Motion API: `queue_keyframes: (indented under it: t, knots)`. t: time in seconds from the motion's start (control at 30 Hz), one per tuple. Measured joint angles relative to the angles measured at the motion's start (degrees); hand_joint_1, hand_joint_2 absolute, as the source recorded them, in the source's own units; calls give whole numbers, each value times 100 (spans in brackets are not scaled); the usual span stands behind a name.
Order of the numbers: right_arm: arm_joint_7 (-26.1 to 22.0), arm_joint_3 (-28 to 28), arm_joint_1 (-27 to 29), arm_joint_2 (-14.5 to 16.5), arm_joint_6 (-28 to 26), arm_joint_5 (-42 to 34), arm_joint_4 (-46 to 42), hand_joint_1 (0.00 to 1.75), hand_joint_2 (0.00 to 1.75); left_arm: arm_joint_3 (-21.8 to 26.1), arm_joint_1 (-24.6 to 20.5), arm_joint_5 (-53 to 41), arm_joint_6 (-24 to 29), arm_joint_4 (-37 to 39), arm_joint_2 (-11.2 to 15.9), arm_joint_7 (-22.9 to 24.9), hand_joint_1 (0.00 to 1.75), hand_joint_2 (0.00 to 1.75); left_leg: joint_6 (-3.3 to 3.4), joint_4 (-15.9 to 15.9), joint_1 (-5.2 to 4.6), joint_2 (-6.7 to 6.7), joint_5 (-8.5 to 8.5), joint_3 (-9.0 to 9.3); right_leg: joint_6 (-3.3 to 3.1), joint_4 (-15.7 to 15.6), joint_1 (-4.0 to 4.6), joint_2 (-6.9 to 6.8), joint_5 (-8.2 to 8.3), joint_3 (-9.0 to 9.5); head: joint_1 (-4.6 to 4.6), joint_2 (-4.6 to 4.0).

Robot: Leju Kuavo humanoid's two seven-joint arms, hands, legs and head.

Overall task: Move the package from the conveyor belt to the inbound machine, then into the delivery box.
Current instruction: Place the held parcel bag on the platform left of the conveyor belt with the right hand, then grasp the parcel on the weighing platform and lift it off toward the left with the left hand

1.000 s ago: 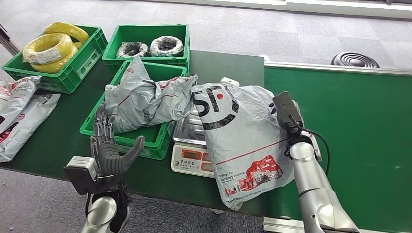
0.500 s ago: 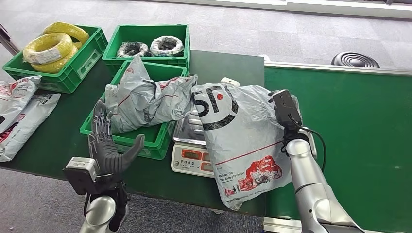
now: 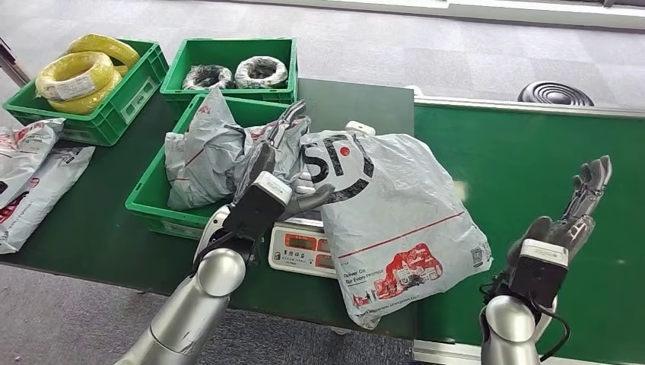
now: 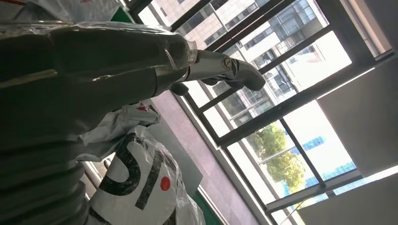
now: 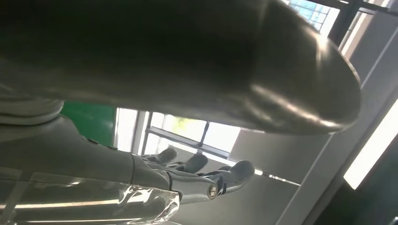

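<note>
The grey package (image 3: 384,217) with black lettering and a red picture lies across the scale (image 3: 298,249), its lower end hanging over the table's front edge. My left hand (image 3: 283,192) is at the package's left edge above the scale, fingers stretched out, thumb touching the bag, nothing gripped. In the left wrist view the lettered package (image 4: 141,187) sits just beyond my straight fingers (image 4: 225,70). My right hand (image 3: 572,220) is raised over the green conveyor belt (image 3: 532,144), to the right of the package and apart from it, fingers spread and empty. Its extended fingers (image 5: 220,178) also show in the right wrist view.
A green crate (image 3: 148,204) left of the scale holds another crumpled grey package (image 3: 201,152). Behind it stand a crate of yellow cable coils (image 3: 76,76) and a crate of black coils (image 3: 236,74). More packages (image 3: 30,175) lie at the table's left edge.
My right hand let go of the package's right side and drew back up to the right over the belt. My left arm swung in from the front left to the package's left edge.
</note>
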Motion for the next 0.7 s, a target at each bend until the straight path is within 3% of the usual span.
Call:
queue_keyframes:
  t: [0.23, 0.5, 0.6, 0.7]
  knots:
    - [4, -6, 383, -68, -2, -182, -460, 0, 0, -220, -293, -226, -63, 338, -74, 104, 0, 175, 0, 0, 4, -14, 6, 4, -1, 0, 5, -14, 1, 4, 0, 0]
    - [4, -218, 1031, 127, 397, -443, -832, 0, 0, -612, -1128, -733, -368, 1387, -493, 391, 0, 175, 3, 1, 1, -17, 6, -1, 0, 0, 0, -18, 1, 2, -1, 0]
    - [28, -301, 1175, 247, 430, -387, -960, 0, 0, -867, -1461, -851, -801, 1836, -691, 940, 0, 175, 3, 2, 0, -20, 6, -1, 0, 0, 0, -19, 1, 1, 0, 0]
    - [27, -360, 1338, 390, 391, -318, -1186, 0, 0, -1507, -1855, -369, -964, 2389, -846, 1671, 0, 175, 3, 2, 0, -19, 6, -2, 0, 0, 0, -17, 2, 1, 0, 0]
